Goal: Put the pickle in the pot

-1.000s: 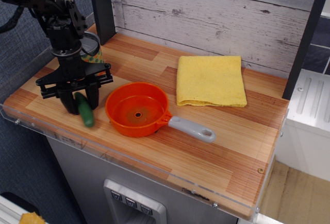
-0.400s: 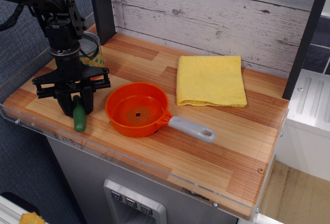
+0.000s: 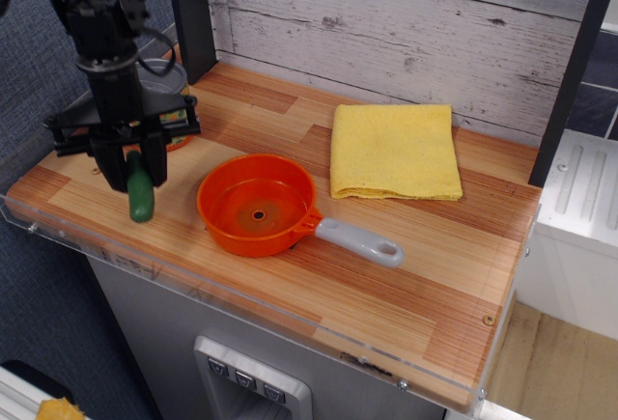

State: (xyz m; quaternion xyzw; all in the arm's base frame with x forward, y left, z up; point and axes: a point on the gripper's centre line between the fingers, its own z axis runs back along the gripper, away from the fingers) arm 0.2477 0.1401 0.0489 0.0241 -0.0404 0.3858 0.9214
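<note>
- Black gripper (image 3: 132, 164) clamped on top of small smooth dark-green toy pickle (image 3: 141, 195), hanging upright.
- Likely light, stiff, slippery; mid-body grip safer.
- Shallow orange plastic pot (image 3: 257, 205) nearby.

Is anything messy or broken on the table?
Nothing looks spilled or broken. The orange pot sits upright and empty, and the yellow cloth lies neatly folded near the wall. The only unusual thing is the green pickle, which hangs from the tool above the table's left end.
</note>
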